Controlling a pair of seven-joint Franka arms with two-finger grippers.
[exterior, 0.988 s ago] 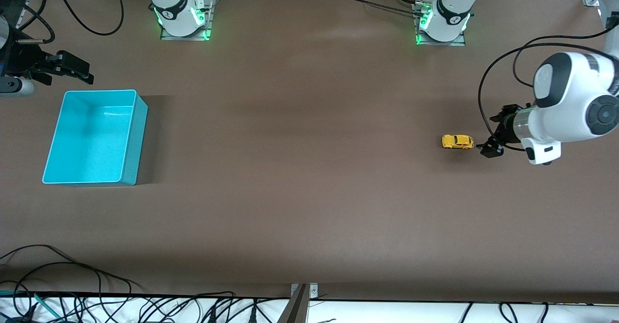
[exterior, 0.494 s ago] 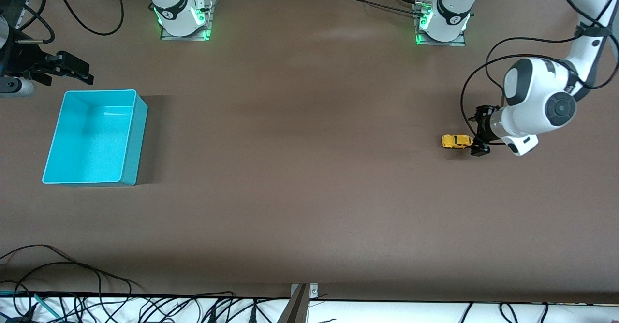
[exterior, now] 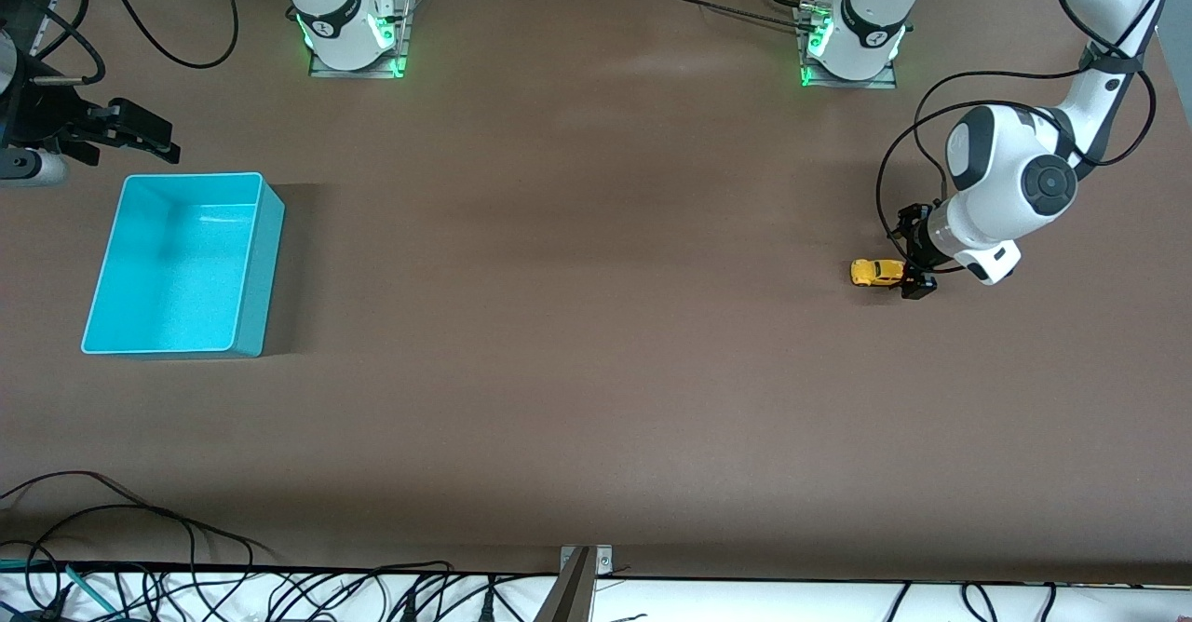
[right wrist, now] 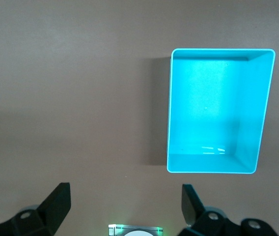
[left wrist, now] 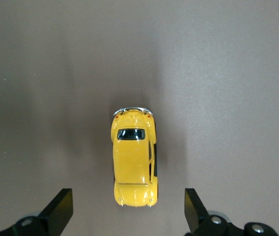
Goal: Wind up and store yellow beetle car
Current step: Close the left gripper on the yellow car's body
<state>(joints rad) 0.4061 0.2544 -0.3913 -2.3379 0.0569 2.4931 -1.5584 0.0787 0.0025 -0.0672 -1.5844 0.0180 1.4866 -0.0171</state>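
I brought the left gripper (exterior: 914, 268) in closer than a second ago, fingers (left wrist: 58, 210) spread wide, now right at the yellow beetle car (exterior: 876, 272), which hadn't moved from the table's left-arm end. The right gripper (exterior: 130, 133) waited, fingers apart, beside the turquoise bin (exterior: 244, 324).

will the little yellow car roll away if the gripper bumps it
Probably: the yellow beetle car stands on its wheels on the bare table. Its glossy, rounded body looks rigid but likely slippery for the open left gripper.
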